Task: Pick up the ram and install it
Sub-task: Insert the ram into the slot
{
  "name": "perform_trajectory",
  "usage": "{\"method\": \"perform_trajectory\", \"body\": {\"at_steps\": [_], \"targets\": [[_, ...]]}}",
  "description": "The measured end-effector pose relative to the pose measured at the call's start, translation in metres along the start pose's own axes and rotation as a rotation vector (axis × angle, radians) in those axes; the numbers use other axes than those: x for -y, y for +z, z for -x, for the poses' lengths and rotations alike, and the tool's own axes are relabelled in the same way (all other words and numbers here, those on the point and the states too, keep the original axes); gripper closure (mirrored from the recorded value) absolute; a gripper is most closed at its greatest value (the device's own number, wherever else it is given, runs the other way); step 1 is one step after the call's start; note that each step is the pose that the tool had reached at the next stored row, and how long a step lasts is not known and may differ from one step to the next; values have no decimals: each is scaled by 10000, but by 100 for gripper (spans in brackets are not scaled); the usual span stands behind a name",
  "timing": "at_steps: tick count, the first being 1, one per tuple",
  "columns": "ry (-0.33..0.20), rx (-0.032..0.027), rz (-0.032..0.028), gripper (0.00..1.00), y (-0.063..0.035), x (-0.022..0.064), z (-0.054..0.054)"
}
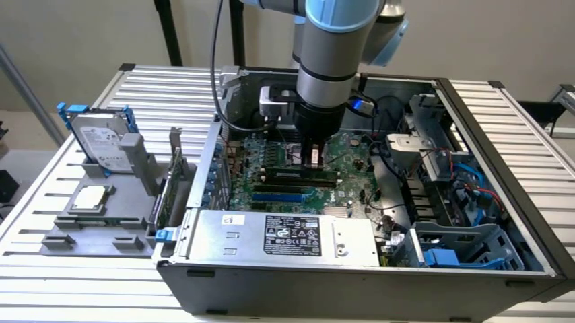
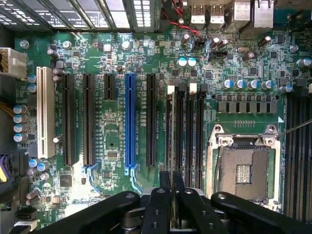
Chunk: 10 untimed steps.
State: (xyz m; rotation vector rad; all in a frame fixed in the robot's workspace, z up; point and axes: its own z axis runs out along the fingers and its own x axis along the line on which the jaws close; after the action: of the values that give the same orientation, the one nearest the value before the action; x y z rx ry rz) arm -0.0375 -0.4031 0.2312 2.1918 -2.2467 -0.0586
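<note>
Installation step: the gripper (image 2: 173, 204) is pinching the ram (image 2: 170, 141) edge-on over a motherboard slot (image 2: 179, 131), seemingly needing alignment and downward pressure.

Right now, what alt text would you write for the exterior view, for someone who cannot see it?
A robot arm reaches down into an open computer case, its pincer shut on the ram, a thin stick held upright just above the black motherboard slots. On the exterior view's left, a grey tray holds a hard drive in a blue frame.
</note>
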Motion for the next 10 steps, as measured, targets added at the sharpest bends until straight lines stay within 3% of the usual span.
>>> {"method": "perform_trajectory", "body": {"at_steps": [10], "targets": [[16, 0, -9, 87, 28, 1, 0]]}}
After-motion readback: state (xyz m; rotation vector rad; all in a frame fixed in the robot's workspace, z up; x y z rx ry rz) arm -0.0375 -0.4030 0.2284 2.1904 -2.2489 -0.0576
